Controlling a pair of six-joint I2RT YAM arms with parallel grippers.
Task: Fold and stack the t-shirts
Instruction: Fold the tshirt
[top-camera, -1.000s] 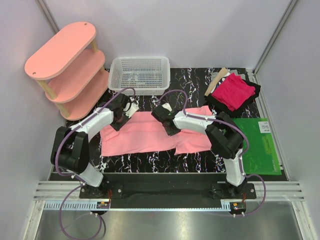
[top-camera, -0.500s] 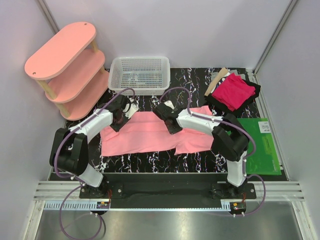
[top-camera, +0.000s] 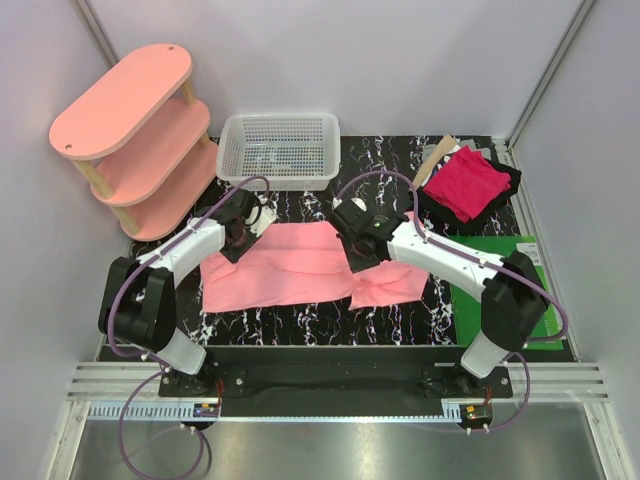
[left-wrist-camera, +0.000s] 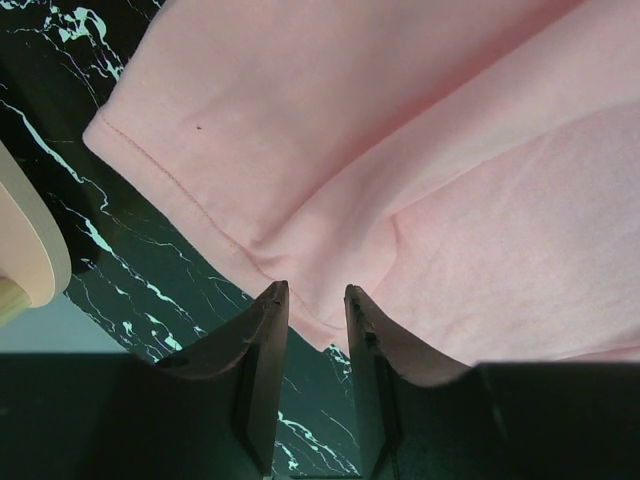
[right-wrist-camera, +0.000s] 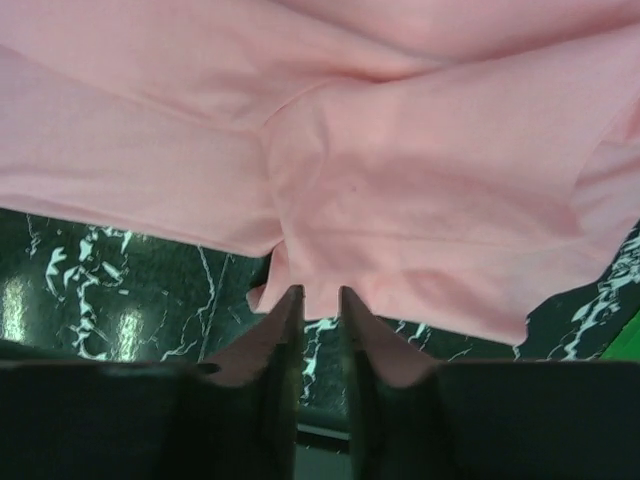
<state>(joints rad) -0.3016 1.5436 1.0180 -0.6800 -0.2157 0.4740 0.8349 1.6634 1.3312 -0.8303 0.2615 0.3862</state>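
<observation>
Though it is hidden from above, we see the left pincer (left-wrist-camera: 314, 290) and right pincer (right-wrist-camera: 320, 292) part open and empty above the pink t-shirt (top-camera: 290, 265).

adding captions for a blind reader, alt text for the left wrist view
The left end effector is part open and empty above the hemmed edge of a pink t-shirt lying on a black marbled table. A pale shelf edge shows at far left.
</observation>
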